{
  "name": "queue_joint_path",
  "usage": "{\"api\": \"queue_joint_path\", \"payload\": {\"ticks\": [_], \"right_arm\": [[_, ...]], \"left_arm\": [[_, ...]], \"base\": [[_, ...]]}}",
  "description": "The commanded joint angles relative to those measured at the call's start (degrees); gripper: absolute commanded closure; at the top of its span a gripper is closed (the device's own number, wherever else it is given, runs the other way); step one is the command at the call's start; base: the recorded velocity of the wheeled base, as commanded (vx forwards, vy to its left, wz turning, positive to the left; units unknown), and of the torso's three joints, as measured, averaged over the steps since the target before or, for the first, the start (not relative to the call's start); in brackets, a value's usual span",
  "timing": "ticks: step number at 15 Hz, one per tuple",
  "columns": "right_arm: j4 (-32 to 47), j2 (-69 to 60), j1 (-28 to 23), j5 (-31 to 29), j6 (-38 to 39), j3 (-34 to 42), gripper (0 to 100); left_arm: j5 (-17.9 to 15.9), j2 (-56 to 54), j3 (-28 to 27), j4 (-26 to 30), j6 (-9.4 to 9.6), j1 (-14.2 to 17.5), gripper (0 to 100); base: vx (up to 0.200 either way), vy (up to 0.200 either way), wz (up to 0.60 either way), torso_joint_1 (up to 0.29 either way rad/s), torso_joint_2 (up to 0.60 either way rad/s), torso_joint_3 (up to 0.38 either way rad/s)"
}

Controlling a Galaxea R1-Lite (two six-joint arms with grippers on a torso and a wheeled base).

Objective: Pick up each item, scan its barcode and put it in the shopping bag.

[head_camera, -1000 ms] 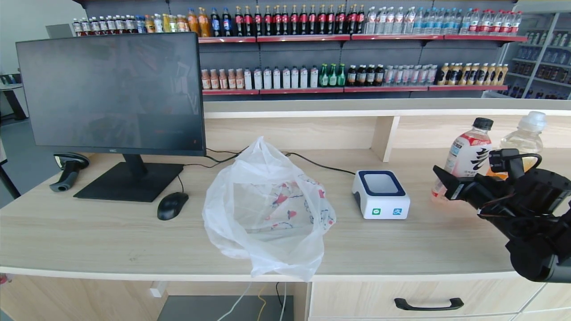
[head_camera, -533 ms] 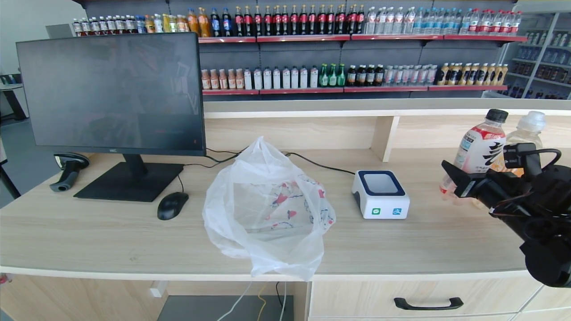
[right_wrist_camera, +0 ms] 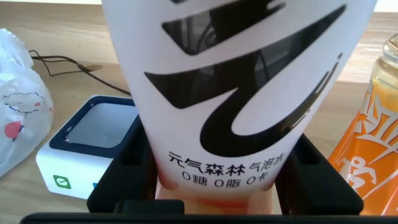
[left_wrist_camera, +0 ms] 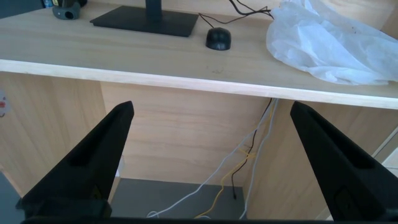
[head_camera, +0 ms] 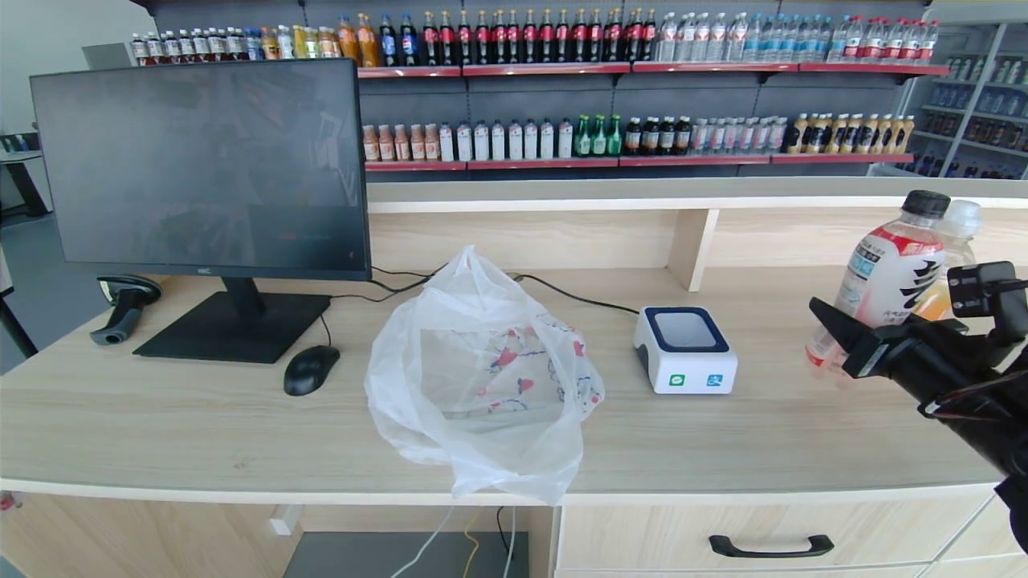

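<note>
Bottle (head_camera: pixel 887 269) is clamped in right end effector (head_camera: pixel 875 329); left wrist view shows left end effector (left_wrist_camera: pixel 211 111) spread, empty.

Crinkly plastic bag (head_camera: pixel 482 377), matt wood counter (head_camera: pixel 201 433)

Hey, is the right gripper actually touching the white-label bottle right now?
Touching. The right wrist view shows the bottle wedged between the fingers of the right gripper, one pressed against each side.
</note>
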Motion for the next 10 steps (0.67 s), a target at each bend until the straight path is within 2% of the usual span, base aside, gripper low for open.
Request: {"api": "queue_joint_path", "payload": {"ticks": [1,10], "right_arm": [[0.0,-6.3,1.8,0.0,-0.5,4.2,100],[0.0,-13.6,3.7,0.0,-0.7,10.6,100]], "left_arm": [[0.0,0.0,0.0,-0.2,-0.01,0.0,0],[0.0,0.0,0.0,0.0,-0.01,0.0,0]], "base": [[0.000,0.000,0.00,0.000,0.00,0.000],[0.000,0.000,0.00,0.000,0.00,0.000]]}}
